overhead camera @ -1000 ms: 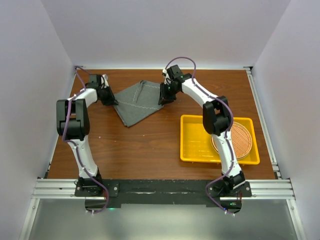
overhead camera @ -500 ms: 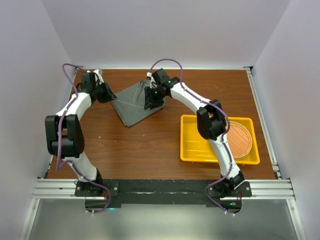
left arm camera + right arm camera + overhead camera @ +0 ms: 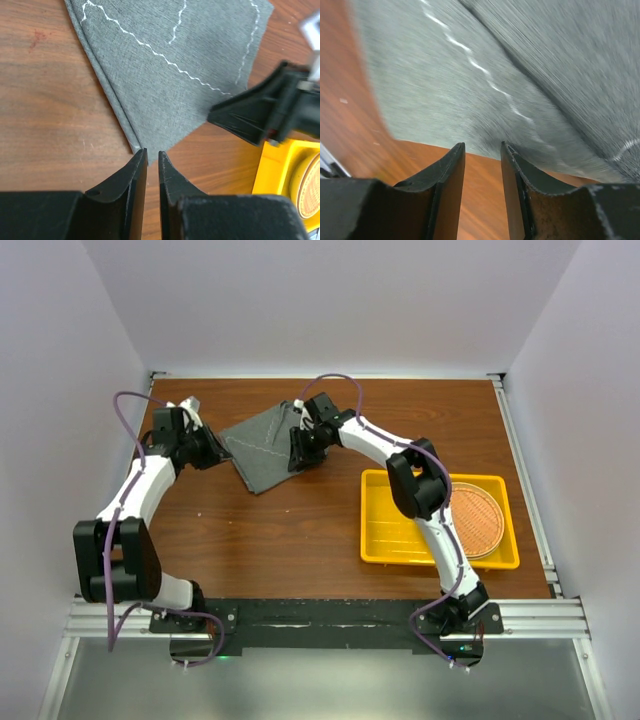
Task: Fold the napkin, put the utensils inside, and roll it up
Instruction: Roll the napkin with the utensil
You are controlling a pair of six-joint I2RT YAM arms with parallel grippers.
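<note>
The napkin, folded into a rough square, is lying flat at the far middle of the desk. The left gripper is sitting just beside one corner, jaws slightly parted and holding nothing. The right gripper is standing spread and empty over the opposite edge, which is blurring in the wrist view.

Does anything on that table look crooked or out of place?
The napkin lies folded but askew to the table edges, its layers not quite lined up along one side. Nothing looks spilled or damaged.
</note>
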